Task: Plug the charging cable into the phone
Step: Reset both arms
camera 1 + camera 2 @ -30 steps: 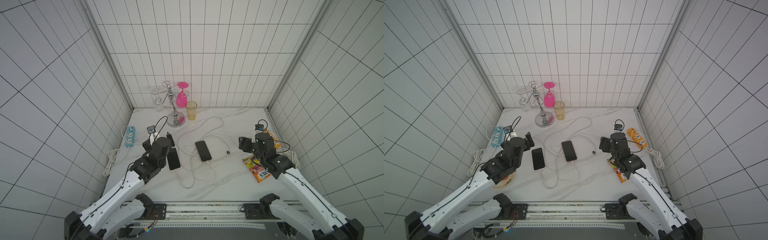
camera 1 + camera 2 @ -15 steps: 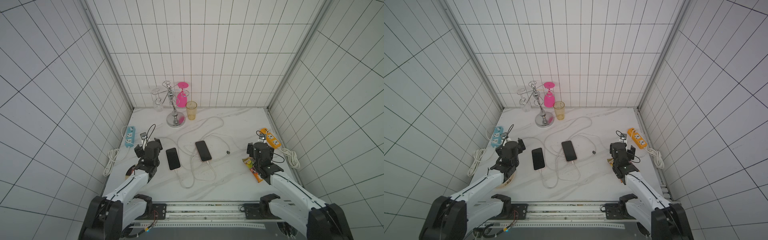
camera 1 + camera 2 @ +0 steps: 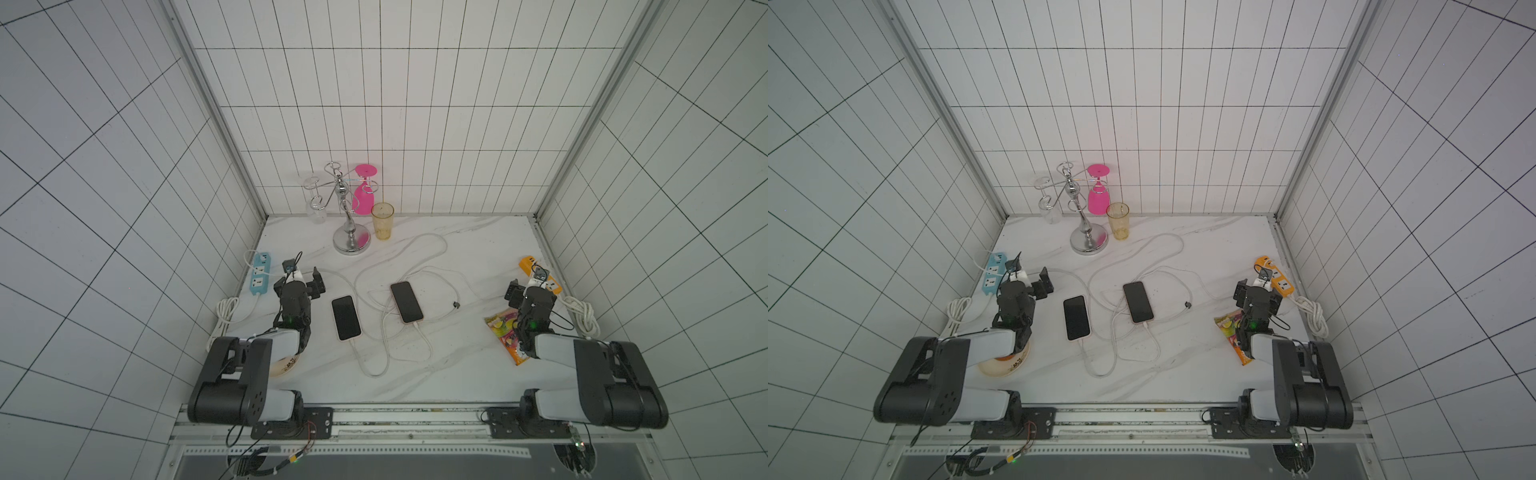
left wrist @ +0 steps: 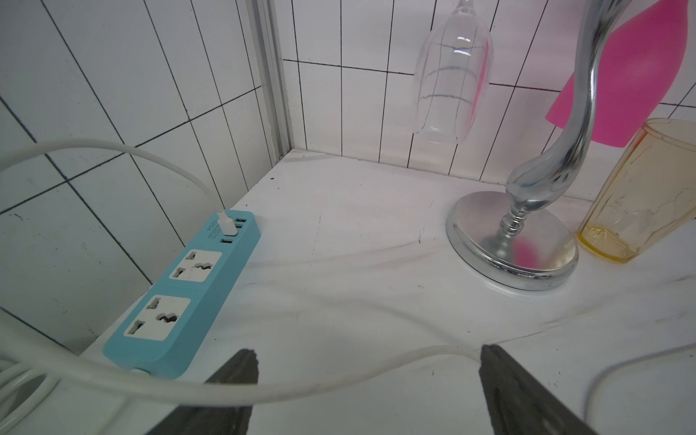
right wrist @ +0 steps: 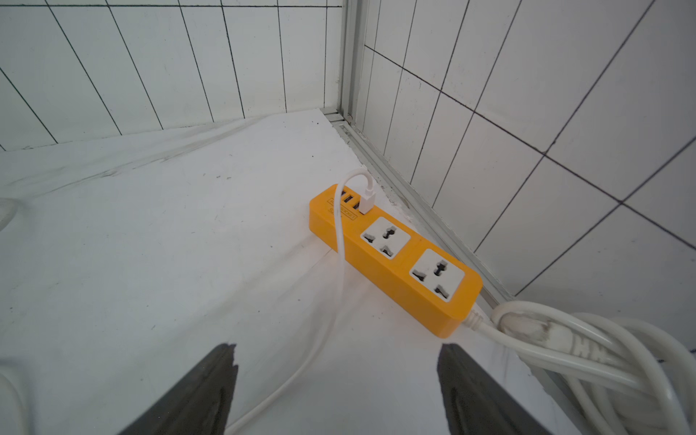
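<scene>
Two dark-screened phones lie flat mid-table in both top views, the left phone (image 3: 345,318) and the right phone (image 3: 406,302). A white charging cable (image 3: 376,361) meets the near end of each and loops over the table. Another cable end with a dark connector (image 3: 456,305) lies loose, right of the right phone. My left gripper (image 3: 297,286) stands open left of the left phone, holding nothing. In the left wrist view a white cable (image 4: 301,388) runs across between its fingers (image 4: 241,365). My right gripper (image 5: 337,350) is open and empty near the orange power strip (image 5: 395,256).
A blue power strip (image 4: 180,286) lies by the left wall with a coiled cord (image 3: 226,311). A chrome glass stand (image 3: 351,241) and amber cup (image 3: 382,220) stand at the back. A snack packet (image 3: 505,332) lies by the right arm, and a bowl (image 3: 1000,365) sits under the left arm.
Both arms have drawn back and folded toward the near edge. The left gripper has moved away from the left phone toward the blue strip, the right gripper toward the orange strip.
</scene>
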`<control>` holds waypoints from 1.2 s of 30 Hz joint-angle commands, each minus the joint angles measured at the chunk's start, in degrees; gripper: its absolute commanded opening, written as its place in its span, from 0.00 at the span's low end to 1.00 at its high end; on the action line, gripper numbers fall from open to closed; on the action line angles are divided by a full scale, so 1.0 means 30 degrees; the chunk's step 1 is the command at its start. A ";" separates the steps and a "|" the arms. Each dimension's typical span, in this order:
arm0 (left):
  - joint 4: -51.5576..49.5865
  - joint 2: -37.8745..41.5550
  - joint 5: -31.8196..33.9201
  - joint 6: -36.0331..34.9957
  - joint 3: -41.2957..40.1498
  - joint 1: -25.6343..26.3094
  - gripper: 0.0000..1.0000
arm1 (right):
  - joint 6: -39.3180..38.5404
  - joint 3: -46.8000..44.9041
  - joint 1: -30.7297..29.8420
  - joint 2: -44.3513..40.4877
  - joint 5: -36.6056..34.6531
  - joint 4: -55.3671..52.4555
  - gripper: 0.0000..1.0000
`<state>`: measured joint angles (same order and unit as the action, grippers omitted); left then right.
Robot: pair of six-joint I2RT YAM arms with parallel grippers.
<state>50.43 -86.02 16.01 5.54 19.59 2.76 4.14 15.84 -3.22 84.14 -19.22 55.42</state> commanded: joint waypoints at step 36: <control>-0.2504 -0.1120 -0.1680 0.0270 0.2209 -0.1090 0.98 | 0.0054 0.2515 0.1045 0.1155 0.2394 -0.2432 0.99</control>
<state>42.61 -90.28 11.66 6.22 25.28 -0.49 4.14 23.44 -0.60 88.38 -12.43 48.53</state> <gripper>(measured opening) 0.984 0.989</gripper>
